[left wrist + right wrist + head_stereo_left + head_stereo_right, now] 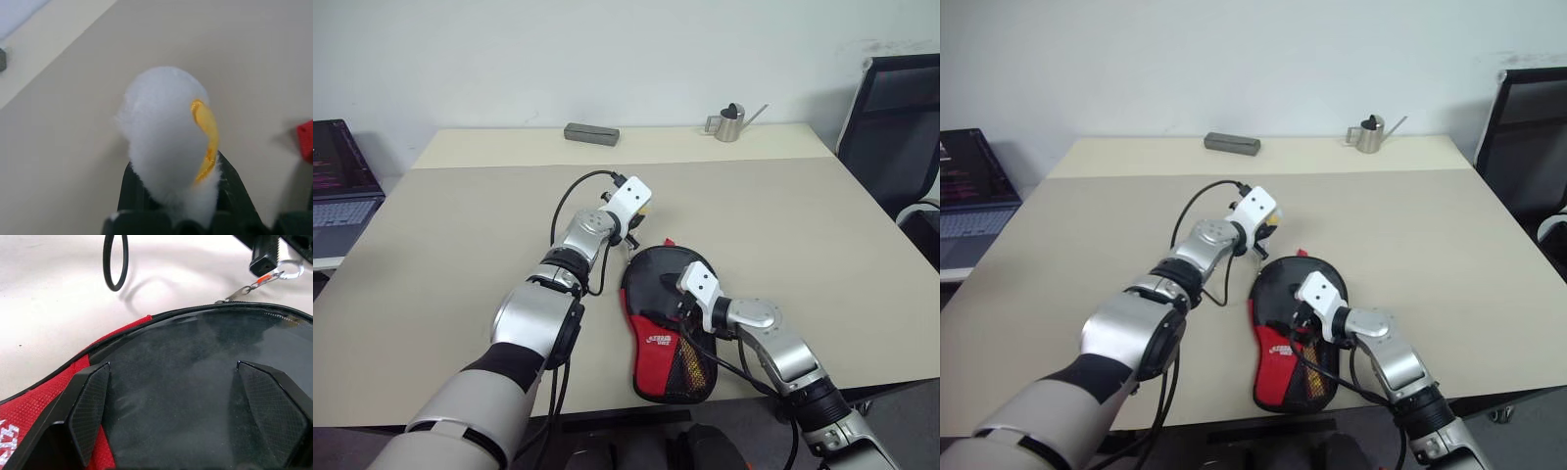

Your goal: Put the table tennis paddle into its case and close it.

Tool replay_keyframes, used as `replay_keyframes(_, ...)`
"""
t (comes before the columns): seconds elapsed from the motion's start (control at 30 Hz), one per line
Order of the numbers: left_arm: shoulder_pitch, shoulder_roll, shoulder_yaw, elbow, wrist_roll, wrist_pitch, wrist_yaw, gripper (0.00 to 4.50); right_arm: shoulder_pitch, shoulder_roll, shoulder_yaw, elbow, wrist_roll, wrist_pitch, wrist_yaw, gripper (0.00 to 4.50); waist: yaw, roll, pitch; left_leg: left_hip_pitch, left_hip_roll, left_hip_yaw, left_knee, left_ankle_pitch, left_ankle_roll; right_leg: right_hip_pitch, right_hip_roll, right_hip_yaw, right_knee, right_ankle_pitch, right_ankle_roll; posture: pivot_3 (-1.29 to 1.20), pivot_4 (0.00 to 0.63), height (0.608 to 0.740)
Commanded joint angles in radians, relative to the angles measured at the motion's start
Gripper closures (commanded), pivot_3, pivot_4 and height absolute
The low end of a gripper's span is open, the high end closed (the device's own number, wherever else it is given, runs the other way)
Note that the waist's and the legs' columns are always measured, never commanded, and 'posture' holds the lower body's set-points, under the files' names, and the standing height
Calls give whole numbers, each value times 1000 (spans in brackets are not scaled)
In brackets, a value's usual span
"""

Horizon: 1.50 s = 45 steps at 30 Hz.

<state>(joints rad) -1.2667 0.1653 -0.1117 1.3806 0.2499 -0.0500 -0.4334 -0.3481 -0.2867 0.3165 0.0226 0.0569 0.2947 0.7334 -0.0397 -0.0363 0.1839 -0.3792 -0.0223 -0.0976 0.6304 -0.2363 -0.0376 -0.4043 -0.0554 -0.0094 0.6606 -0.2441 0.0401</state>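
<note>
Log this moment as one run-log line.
left claw: shut on ball | right claw: open over case | zipper pull: at case top

Black and red case [663, 323] with white logo, white-and-yellow ball [168, 142], beige table [460, 235]

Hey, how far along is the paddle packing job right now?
Likely done: paddle inside the case, which lies flat. In hand: open right gripper sits over its black face; shut left gripper pinches the white-yellow ball near the zipper pull. Left: finishing the zip; how far it's closed, I cannot tell.
</note>
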Motion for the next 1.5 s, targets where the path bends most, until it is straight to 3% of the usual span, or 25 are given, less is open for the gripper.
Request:
replay_keyframes(0.03,-56,-11,3,-13,22,-27,40,4212,72,2,88,33,-37,62,9,0,0,0,0,0,0,0,0,0,0,0,0,0,0,0,0,0,150,740)
replay_keyframes(0.47,-79,-86,-110,-5,176,-92,70,4212,131,6,98,-53,-39,105,-21,0,0,0,0,0,0,0,0,-2,-2,0,0,0,-1,-1,2,0,150,740)
replay_keyframes(1.1,-169,-153,-124,5,242,-97,180,4212,178,18,112,-135,-52,161,-43,0,1,0,0,-1,0,0,0,-4,-6,0,0,0,-2,-4,4,0,150,740)
replay_keyframes(1.5,-61,-223,-170,11,275,-85,5,4212,178,37,112,-118,-59,150,-55,0,-6,5,-5,0,0,1,0,-6,-8,0,0,1,-1,-5,3,0,150,740)
